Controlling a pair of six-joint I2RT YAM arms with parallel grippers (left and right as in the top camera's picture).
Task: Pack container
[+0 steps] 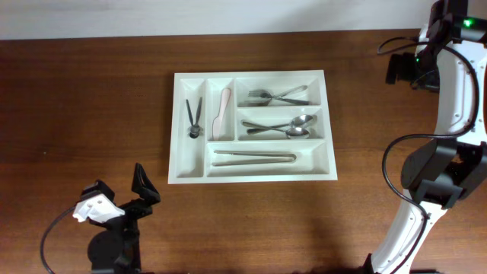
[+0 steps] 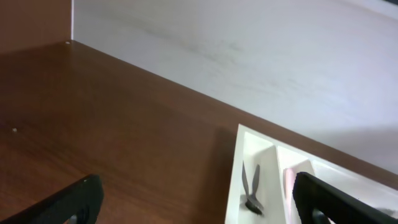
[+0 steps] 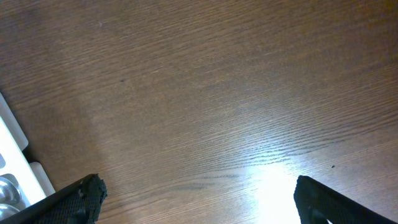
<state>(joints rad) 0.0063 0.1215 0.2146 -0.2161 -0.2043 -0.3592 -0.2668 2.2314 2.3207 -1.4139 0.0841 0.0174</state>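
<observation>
You will find the tray (image 1: 187, 161) flat on the brown table (image 1: 76, 114), near its middle and toward the far edge, well apart from the right arm but close to the left gripper; it is whole in the overhead view only. The left narrow slot holds a small black two-legged tool (image 1: 194, 118), its kind unclear; the slot beside it holds a pale pink utensil (image 1: 222, 113), its type not legible. Of the wide slots, the far one holds forks (image 1: 274, 96), the middle one spoons (image 1: 288, 128), the near one long metal tongs (image 1: 255, 157); the forks and spoons overlap, so no count can be given.

Left gripper (image 1: 120, 194): raised at the near left edge, off the tray; its wrist view shows only two dark fingertips (image 2: 74, 202), cut by the frame, set wide apart with nothing between them; that view catches just a corner of the tray.

Right gripper (image 3: 199, 202): fingertips (image 3: 81, 196) likewise cropped and wide apart over bare wood; a sliver of the tray and a spoon bowl show at the left border. In the overhead view this gripper is a dark cluster at the far right, hard to make out.
</observation>
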